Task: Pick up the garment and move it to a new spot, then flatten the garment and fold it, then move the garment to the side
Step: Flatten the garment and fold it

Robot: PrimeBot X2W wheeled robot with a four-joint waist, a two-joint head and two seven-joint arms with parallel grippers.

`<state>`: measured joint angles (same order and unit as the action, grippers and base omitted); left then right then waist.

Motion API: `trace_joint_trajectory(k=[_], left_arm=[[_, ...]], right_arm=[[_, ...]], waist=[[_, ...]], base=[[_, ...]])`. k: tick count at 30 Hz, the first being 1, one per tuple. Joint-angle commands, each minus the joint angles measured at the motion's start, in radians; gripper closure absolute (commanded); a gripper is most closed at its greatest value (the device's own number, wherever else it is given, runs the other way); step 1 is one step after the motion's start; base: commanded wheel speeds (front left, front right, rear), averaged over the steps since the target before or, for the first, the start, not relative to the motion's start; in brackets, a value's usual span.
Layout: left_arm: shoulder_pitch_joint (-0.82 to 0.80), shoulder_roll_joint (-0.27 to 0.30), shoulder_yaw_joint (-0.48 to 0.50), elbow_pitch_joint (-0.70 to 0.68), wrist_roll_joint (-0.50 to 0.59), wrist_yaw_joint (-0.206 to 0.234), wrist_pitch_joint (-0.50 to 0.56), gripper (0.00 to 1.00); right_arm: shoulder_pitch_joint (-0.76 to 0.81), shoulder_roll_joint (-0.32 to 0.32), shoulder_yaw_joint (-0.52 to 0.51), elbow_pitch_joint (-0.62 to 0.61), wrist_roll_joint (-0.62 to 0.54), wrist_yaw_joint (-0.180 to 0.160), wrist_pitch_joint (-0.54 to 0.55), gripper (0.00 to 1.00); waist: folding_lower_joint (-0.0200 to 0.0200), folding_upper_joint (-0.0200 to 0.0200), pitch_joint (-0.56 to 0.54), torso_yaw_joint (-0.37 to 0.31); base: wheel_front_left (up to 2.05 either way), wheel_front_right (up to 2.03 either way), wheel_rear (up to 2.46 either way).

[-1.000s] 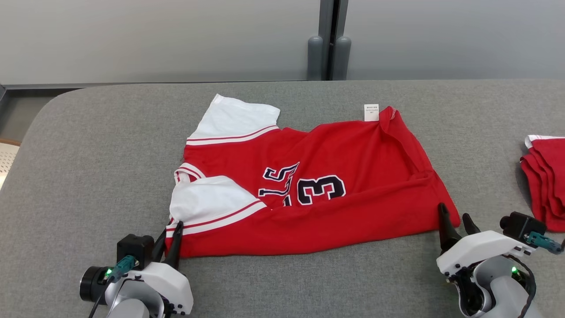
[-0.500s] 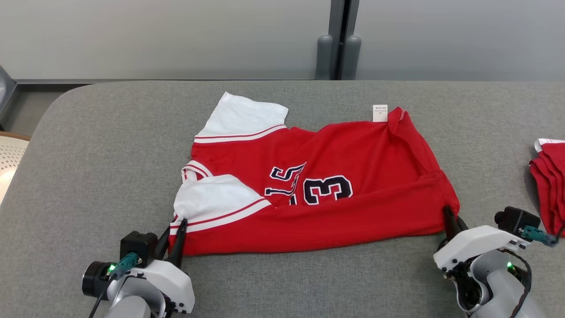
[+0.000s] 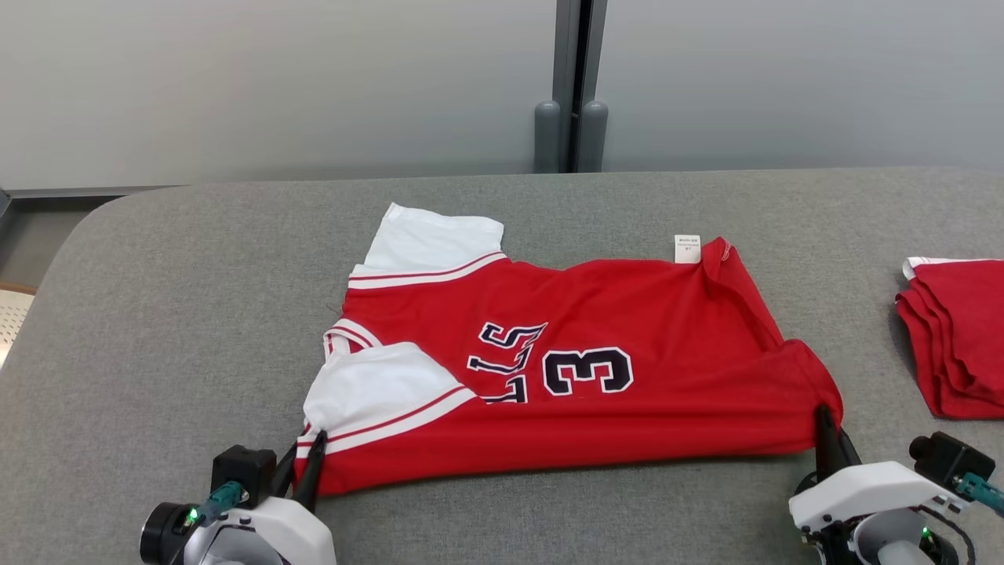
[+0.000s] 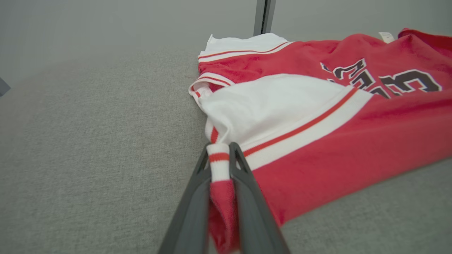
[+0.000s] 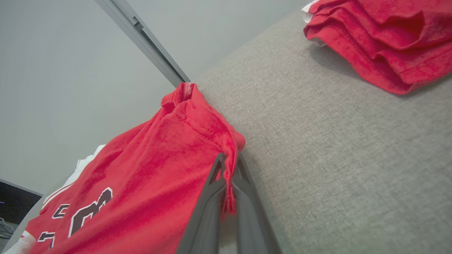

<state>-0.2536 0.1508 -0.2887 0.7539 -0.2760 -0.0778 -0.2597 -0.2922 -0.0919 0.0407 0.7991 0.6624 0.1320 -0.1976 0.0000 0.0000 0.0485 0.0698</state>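
Right wrist view, A: the right gripper (image 5: pixel 229 158) pinches just the hem corner of the garment (image 5: pixel 141 169), which lies on the table (image 5: pixel 335 141).
B: The left gripper (image 4: pixel 220 148) clamps the sleeve cuff (image 4: pixel 218 159). An uneven lift could slip that thin hem free.

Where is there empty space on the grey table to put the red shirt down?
The widest bare patch is the grey table left of the jersey, out to the rounded edge. A narrower strip runs behind it, toward the wall. The right is crowded: the folded red pile sits there.
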Motion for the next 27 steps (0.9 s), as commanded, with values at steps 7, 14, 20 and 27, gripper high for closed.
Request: trace_joint_trajectory(k=[7, 14, 20, 27], left_arm=[[0.074, 0.033, -0.025, -0.005, -0.01, -0.017, 0.022, 1.0], [0.132, 0.042, -0.035, -0.043, -0.029, -0.02, 0.037, 0.74], [0.141, 0.028, -0.015, -0.082, -0.045, 0.012, 0.014, 0.0], [0.136, -0.014, 0.093, -0.297, -0.073, 0.015, -0.006, 0.0]], right_arm=[[0.094, 0.007, 0.007, -0.058, 0.01, -0.002, 0.027, 1.0], [0.132, 0.003, -0.025, -0.074, -0.024, -0.002, 0.06, 0.05], [0.126, 0.003, -0.055, -0.114, -0.068, -0.001, 0.023, 0.0], [0.151, -0.042, 0.018, -0.32, -0.13, -0.001, -0.061, 0.0]], waist=[[0.0, 0.0, -0.03, -0.021], [0.0, 0.0, -0.032, -0.026], [0.0, 0.0, -0.032, -0.022], [0.0, 0.0, -0.015, -0.019]], base=[[0.0, 0.0, 0.0], [0.0, 0.0, 0.0], [0.0, 0.0, 0.0], [0.0, 0.0, 0.0]])
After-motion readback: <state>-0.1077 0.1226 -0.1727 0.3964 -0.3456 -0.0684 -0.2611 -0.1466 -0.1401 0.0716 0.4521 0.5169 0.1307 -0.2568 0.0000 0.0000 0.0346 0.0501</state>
